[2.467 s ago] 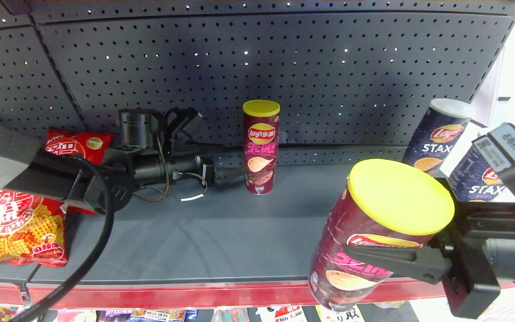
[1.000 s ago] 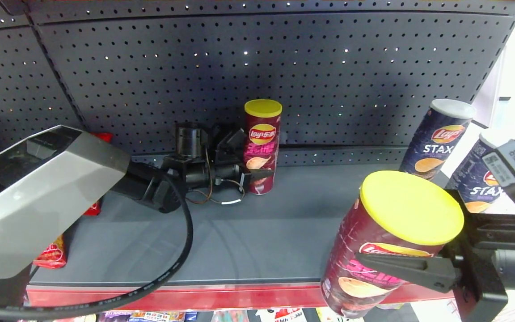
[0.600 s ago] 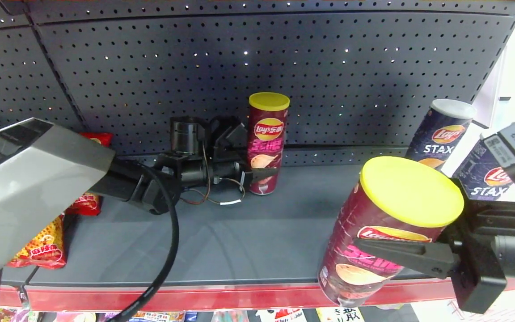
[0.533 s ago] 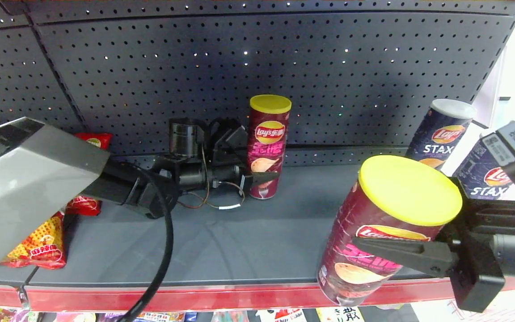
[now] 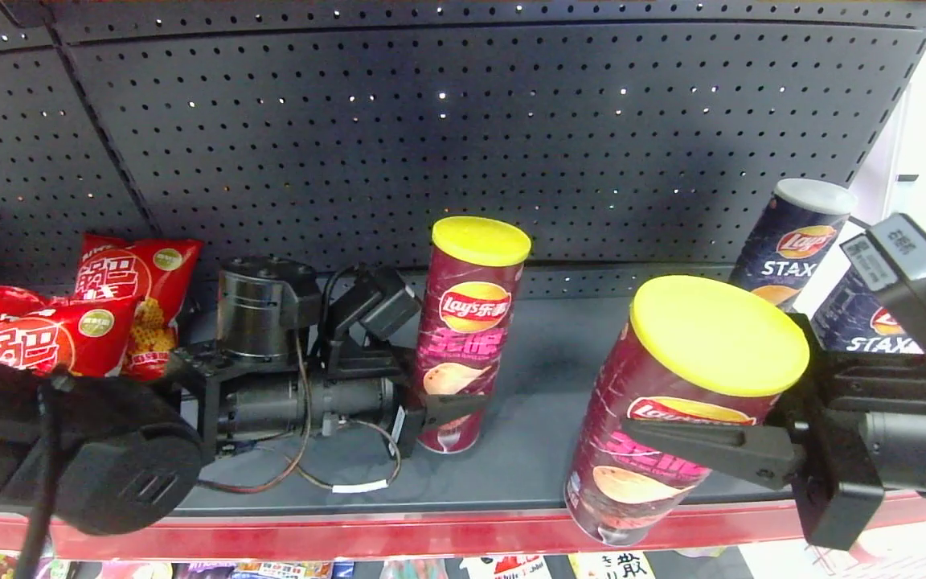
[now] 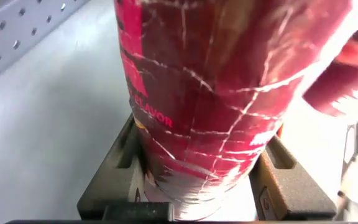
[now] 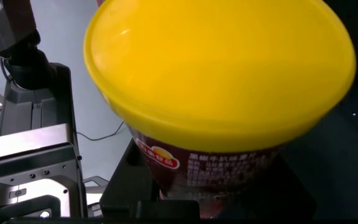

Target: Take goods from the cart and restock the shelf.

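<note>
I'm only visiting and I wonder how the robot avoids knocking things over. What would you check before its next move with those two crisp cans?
1. Left fingers clamp the left can from both sides: ok.
2. Right fingers hold the right can in the air: ok.
3. Left can close to upright: ok.
4. Left can's base resting on the shelf: cannot tell.
5. Right can fully over the shelf: not ok. It tilts, and its base hangs out at the red front edge.
6. Bare shelf between the two cans for setting one down: ok.
</note>
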Robot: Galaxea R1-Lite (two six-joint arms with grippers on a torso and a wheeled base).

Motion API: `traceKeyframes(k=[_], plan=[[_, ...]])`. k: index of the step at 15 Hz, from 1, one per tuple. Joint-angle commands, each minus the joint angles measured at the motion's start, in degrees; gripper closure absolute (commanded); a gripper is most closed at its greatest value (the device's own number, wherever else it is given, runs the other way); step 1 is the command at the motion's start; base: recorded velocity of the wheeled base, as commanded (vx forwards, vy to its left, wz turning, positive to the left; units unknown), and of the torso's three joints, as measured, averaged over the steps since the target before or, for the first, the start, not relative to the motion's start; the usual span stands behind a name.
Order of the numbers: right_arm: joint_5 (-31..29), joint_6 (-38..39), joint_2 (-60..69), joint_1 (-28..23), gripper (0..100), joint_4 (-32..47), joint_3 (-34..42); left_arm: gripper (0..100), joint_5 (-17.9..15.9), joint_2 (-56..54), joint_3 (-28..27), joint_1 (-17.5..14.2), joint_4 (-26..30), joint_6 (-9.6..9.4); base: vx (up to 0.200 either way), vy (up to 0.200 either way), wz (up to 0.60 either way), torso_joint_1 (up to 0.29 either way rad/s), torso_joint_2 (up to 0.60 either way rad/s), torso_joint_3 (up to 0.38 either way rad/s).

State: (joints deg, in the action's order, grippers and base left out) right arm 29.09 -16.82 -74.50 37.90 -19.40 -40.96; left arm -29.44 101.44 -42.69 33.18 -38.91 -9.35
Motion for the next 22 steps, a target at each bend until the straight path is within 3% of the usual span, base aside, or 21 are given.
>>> traceKeyframes(k=[1,4,13,22], plan=[[0.01,-0.05,0.23,0.07,100,-0.03,0.09,100,0.70,-4.32,2.70,1.36,-0.02,0.12,0.000,0.000,0.00,0.000,0.00,0.000],[0.01,-0.05,0.58,0.07,100,-0.03,0.09,100,2.55,-3.00,2.79,3.03,-0.37,2.49,0.000,0.000,0.00,0.000,0.00,0.000],[0.09,0.04,0.93,-0.02,100,-0.03,0.53,100,3.42,4.21,-1.52,4.08,-1.17,2.49,0.000,0.000,0.00,0.000,0.00,0.000],[0.18,0.12,0.32,-0.11,100,-0.12,0.44,100,4.22,5.88,-1.08,4.87,-1.52,2.67,0.000,0.000,0.00,0.000,0.00,0.000]])
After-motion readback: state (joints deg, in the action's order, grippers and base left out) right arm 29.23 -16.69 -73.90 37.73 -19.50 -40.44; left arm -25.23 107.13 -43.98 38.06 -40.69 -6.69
